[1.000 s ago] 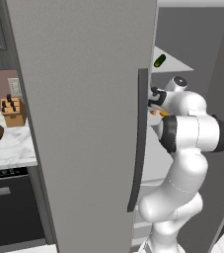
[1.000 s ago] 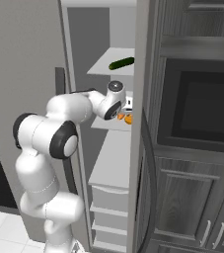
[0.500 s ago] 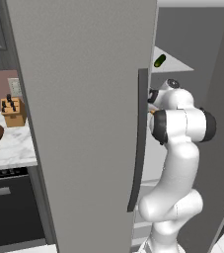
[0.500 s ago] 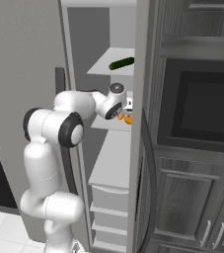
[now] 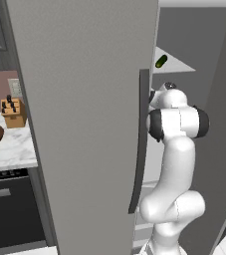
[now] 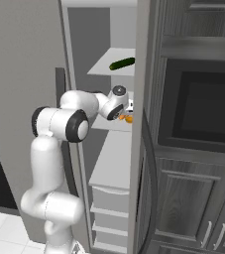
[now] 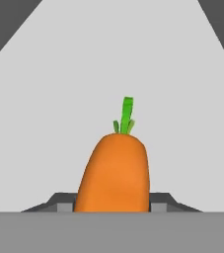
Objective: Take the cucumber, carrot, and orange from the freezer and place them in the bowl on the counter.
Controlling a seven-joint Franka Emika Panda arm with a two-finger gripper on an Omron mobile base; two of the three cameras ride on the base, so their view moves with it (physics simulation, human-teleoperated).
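The pincer (image 6: 126, 113) is clenched on the carrot (image 7: 114, 173) inside the freezer (image 6: 115, 163). The carrot tapers, so it could slip loose, or knock the shelf (image 6: 115, 124) edge on withdrawal.

- The carrot (image 7: 114, 173) stands large at the bottom middle of the view, its green top (image 7: 126, 116) pointing away from the camera
- The gripper (image 7: 112, 203) has one dark finger (image 7: 64, 203) pressed against the carrot's left flank and the other against its right, so the jaws are closed on the carrot
- The carrot lies on a pale grey shelf (image 7: 108, 69) of the freezer
- Dark grey walls (image 7: 5, 24) cut across both upper corners
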